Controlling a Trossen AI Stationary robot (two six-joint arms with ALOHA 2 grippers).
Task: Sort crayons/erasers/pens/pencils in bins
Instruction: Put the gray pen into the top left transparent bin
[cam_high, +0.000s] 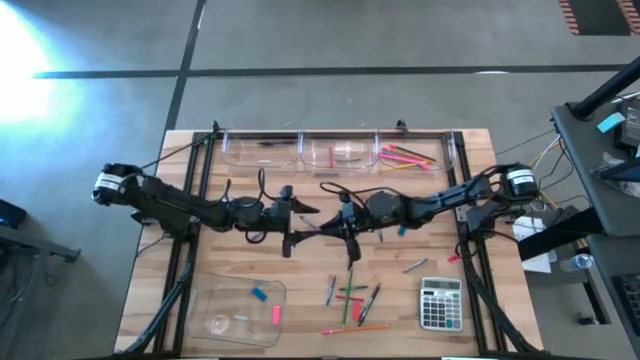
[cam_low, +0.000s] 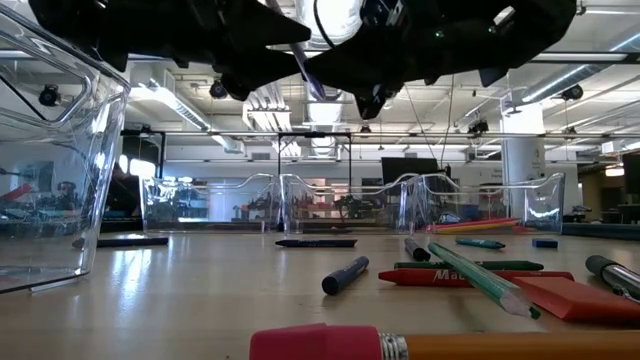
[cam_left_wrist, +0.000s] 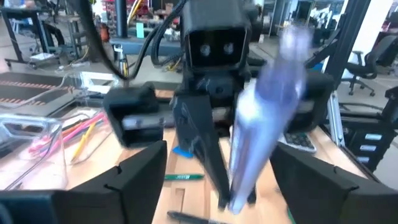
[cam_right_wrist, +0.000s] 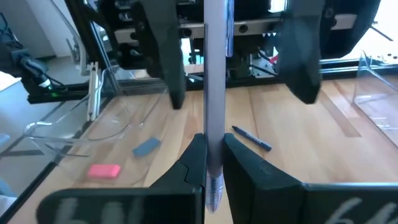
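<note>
Pen (cam_left_wrist: 264, 118) motion-blurred, ends indistinct — its upper end cut off by frame edge in right wrist view.

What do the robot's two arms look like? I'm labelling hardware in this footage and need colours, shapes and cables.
Both arms are dark, jointed and slim. The left arm and right arm each end in a white-and-black cylindrical joint at the outer side. Thin black cables loop along both. The right end effector has two chunky black tapered fingers; the left end effector has broad, flat black fingers.

Three bins (cam_high: 335, 152) line the table's (cam_high: 240, 270) far edge, tray (cam_high: 235, 310) near-left.
</note>
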